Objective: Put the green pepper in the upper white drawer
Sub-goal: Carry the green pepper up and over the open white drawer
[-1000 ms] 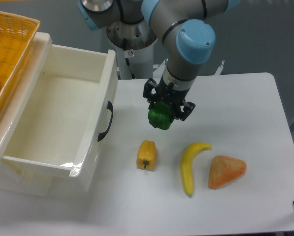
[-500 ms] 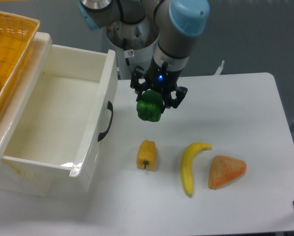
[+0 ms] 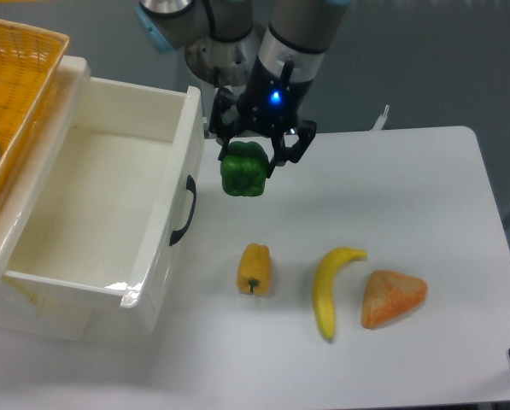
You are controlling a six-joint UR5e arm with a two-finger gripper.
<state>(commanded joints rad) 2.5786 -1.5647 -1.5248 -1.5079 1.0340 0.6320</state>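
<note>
gripper (image 3: 245,160) clenched on the glossy, lobed green pepper (image 3: 243,170), held in the air; the smooth, deep-walled upper white drawer (image 3: 165,213) lies just left of it, open.

pepper (image 3: 243,170): glossy dark green
drawer (image 3: 165,218): white, black handle
basket (image 3: 15,85): orange woven
small pepper (image 3: 254,269): yellow-orange
banana (image 3: 331,287): yellow
tabletop (image 3: 425,205): white
claw (image 3: 253,152): black, blue light

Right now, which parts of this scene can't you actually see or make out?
- Top of the green pepper: covered by the gripper holding it.
- Orange basket: cut off by the left edge; the thing inside shows only as a dark sliver.
- White drawer: its near-left corner runs off the edge.
- Black object at the bottom-right corner: cut off, unidentifiable.
</note>
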